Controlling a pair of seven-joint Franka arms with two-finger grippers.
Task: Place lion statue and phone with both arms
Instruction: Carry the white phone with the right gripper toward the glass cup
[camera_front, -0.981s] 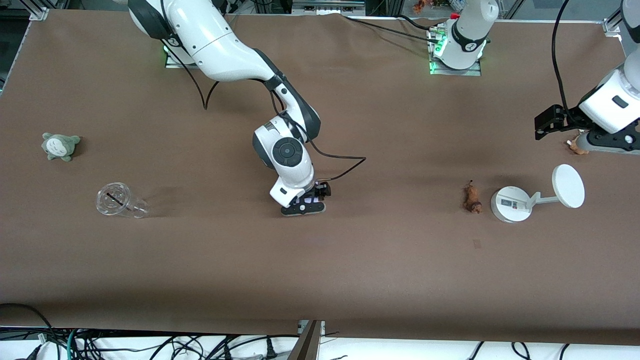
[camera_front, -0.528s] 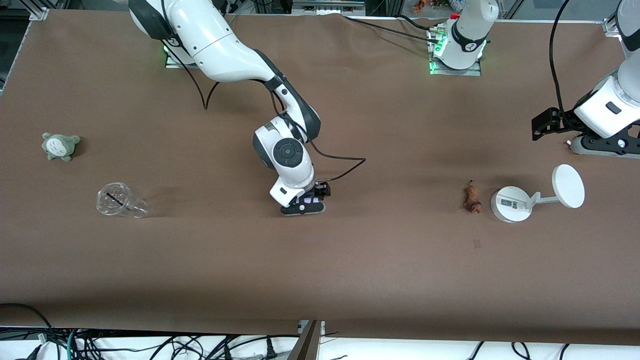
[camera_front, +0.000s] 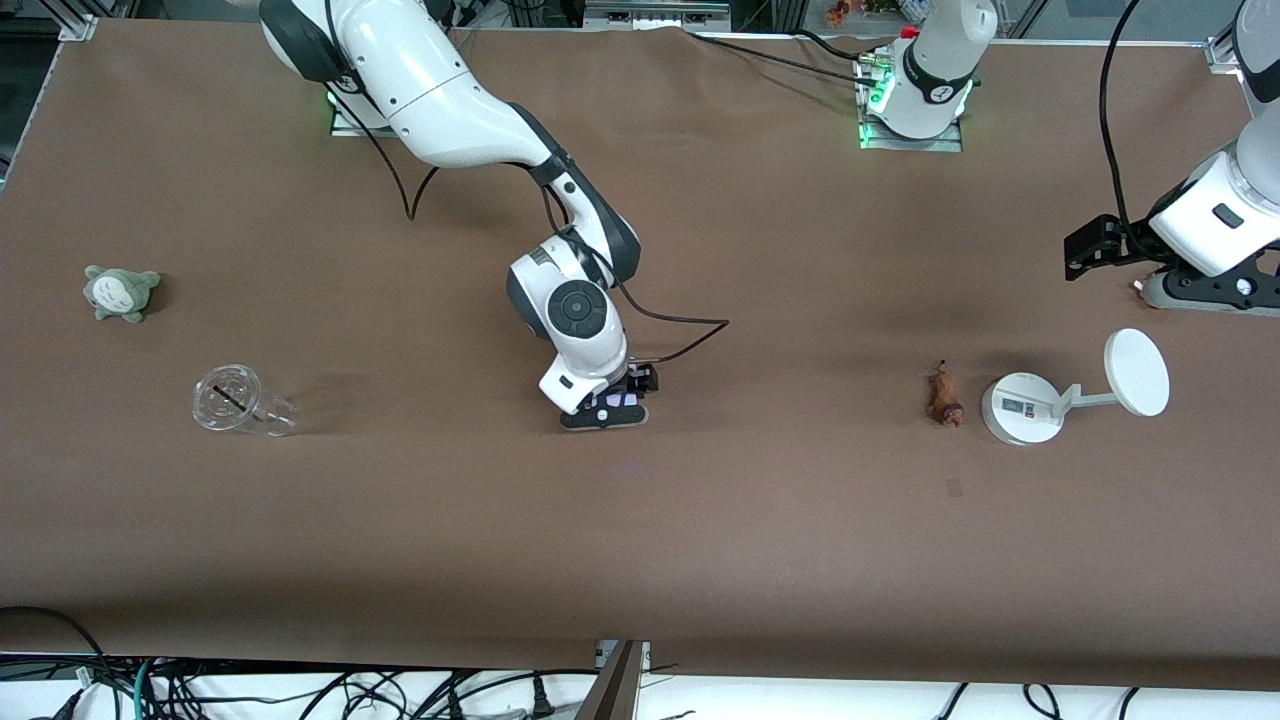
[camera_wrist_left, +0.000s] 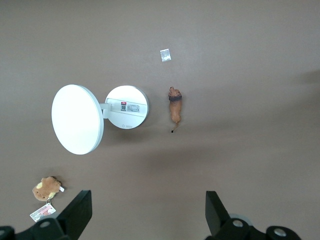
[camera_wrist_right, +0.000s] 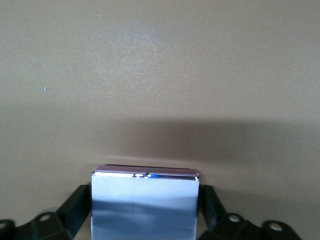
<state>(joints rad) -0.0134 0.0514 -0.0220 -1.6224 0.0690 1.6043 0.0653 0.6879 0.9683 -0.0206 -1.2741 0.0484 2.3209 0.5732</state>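
**Front view inspection: phone between open fingers at table centre, lion statue lying free**

Front view shows the right gripper (camera_front: 606, 408) low over the middle of the brown table (camera_front: 700, 540), the right arm reaching down from its base at the table's top edge. The right wrist view confirms the phone (camera_wrist_right: 145, 202) is between the two fingers (camera_wrist_right: 75, 205), its pale reflective face and purple-tinted upper edge filling the gap; the jaws stand open, only starting to close on the slab. From the front, only slivers of the phone (camera_front: 618, 399) show between the black fingers. Whether the phone touches the table cannot be told.

The left gripper (camera_front: 1085, 250) hangs in the air toward the left arm's end of the table. The left wrist view shows its fingers (camera_wrist_left: 75, 215) spread wide apart with nothing between them.

The lion statue (camera_front: 942, 396) lies flat on the table, just beside the round base of the white stand (camera_front: 1022, 407), apart from it, on the side toward the table's middle. In the left wrist view the lion statue (camera_wrist_left: 175, 108) lies with its darker end pointing away from its thin tail.

A brown plush with a tag (camera_wrist_left: 46, 189) lies near the left gripper. A grey-green plush (camera_front: 120, 292) and a clear plastic cup (camera_front: 238, 402) on its side lie toward the right arm's end.
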